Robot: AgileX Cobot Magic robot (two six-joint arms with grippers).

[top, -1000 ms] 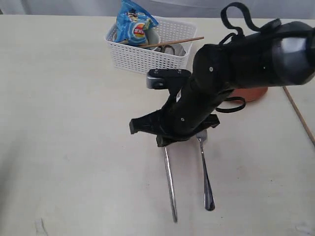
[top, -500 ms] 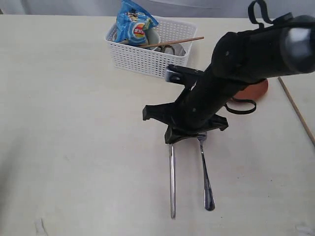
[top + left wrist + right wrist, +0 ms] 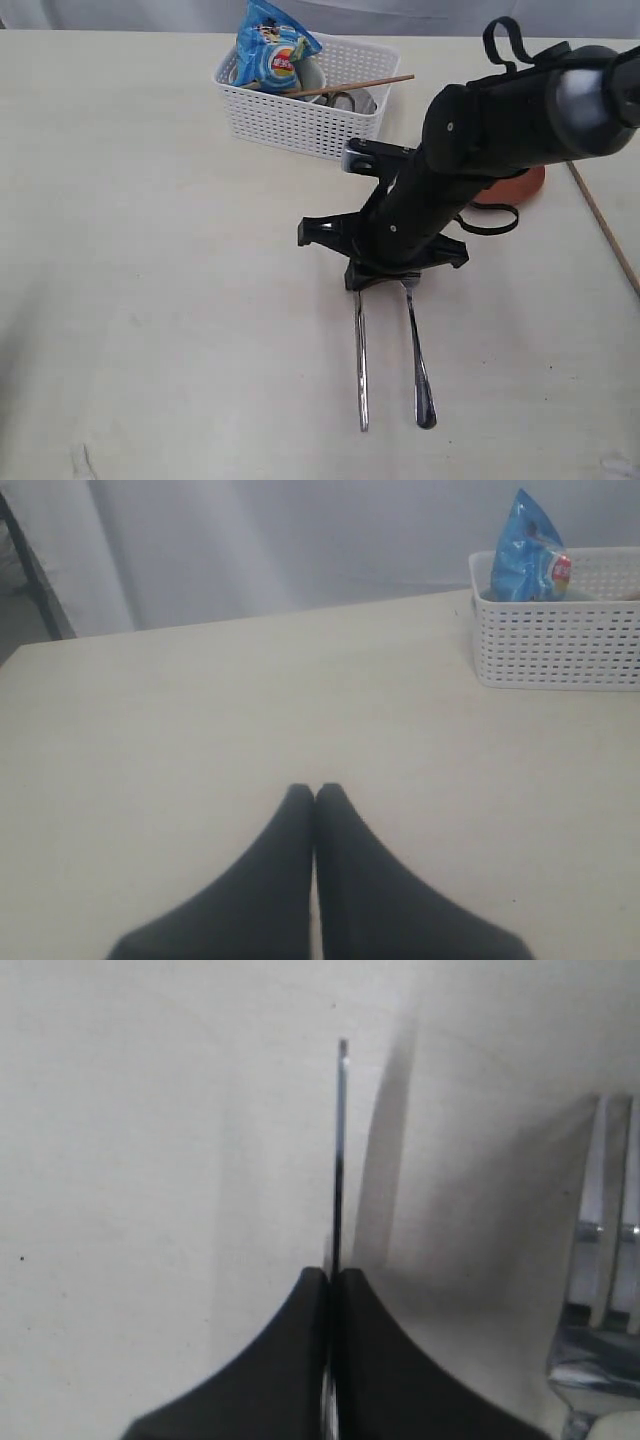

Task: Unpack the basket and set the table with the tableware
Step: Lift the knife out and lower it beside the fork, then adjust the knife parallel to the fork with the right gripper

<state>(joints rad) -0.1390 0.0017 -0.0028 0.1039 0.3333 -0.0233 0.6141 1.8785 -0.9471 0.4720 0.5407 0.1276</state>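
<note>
My right gripper (image 3: 328, 1276) is pinching shut on the knife (image 3: 361, 372). The fingers are pressed flat against the blade with no gap showing, and the blade is standing edge-on between them. The knife is pointing away from the basket (image 3: 300, 122), out on the table (image 3: 150, 300) in front of it and well apart from its near wall. I can't tell if the far tip is touching the tabletop or just hanging over it.

The fork (image 3: 418, 352) is lying flat in front of the basket too, running parallel to the knife with a thin strip of bare table between them, tines toward the basket. So that side is pretty tight for me.

My left gripper (image 3: 315, 796) is closed as well — fingertips meeting, nothing between them — and it's hovering over open table with the basket off to one side, well clear.

The basket is holding the blue snack bag (image 3: 272, 48) at one end and a chopstick (image 3: 352, 87) sticking out over the rim at the other. The brown plate (image 3: 522, 187) is sitting past that chopstick end, mostly hidden behind my arm. The wide stretch of table out from the bag end is where I'm seeing the most room.
</note>
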